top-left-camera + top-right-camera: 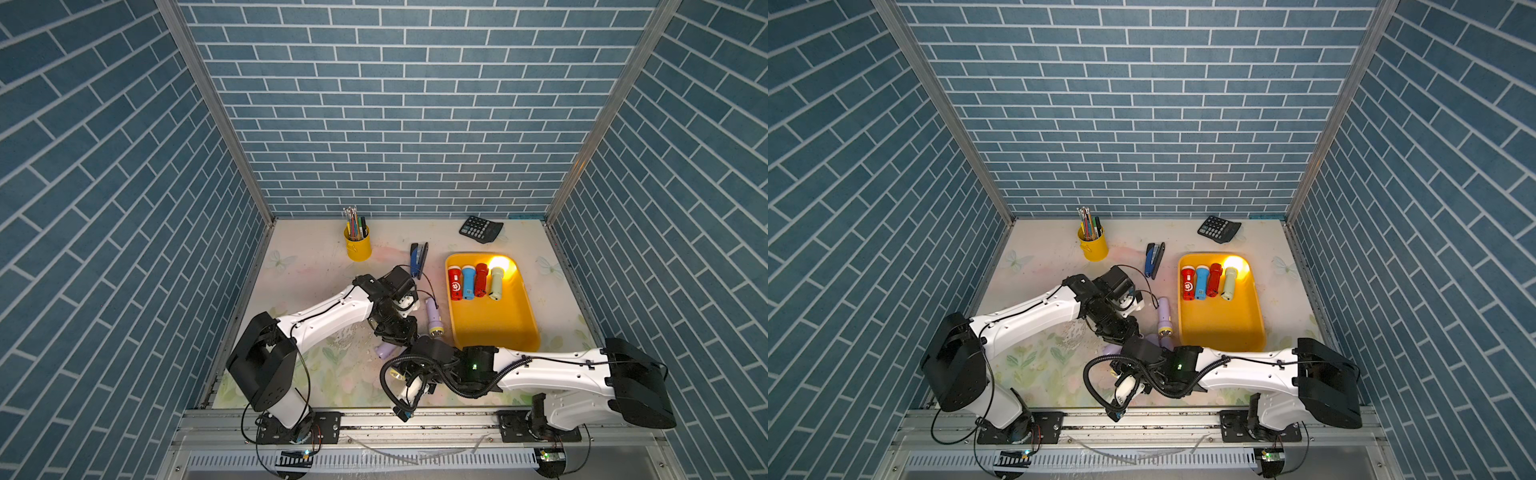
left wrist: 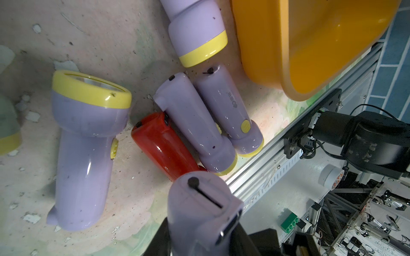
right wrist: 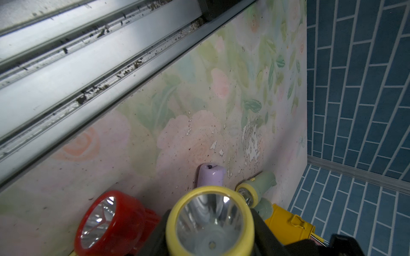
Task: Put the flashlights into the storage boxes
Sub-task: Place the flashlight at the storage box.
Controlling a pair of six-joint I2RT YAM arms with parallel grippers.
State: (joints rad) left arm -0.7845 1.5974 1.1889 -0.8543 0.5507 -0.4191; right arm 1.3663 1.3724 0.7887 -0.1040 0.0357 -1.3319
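Nearest us, by the front edge of the desk (image 1: 316,270), the right jaws press on both sides of a yellow-ringed flashlight (image 3: 210,217). They are clamped on its head, and its silver reflector faces the wrist camera. Just behind, the left jaws are closed on the same lilac flashlight (image 2: 199,210), whose butt end with the strap slot is showing. On the desk around them a glossy red flashlight (image 2: 162,146) touches a lilac pair (image 2: 195,124) lying side by side. A lone lilac torch (image 2: 84,144) with a yellow ring and yellow switch lies apart, and there is a pale green flashlight (image 3: 257,188) too. Another lilac flashlight (image 1: 433,316) lies just beside the orange-yellow tray (image 1: 494,328), on the left arm's side. At the tray's far end we see four lying side by side: a red one with a white emblem (image 1: 455,284), a blue one (image 1: 468,282), a plain red one (image 1: 481,280) and a lit pale green one (image 1: 496,282) glowing on the far wall. Beyond are a blue stapler (image 1: 417,259), a yellow pen cup (image 1: 358,245) and a black calculator (image 1: 481,228).
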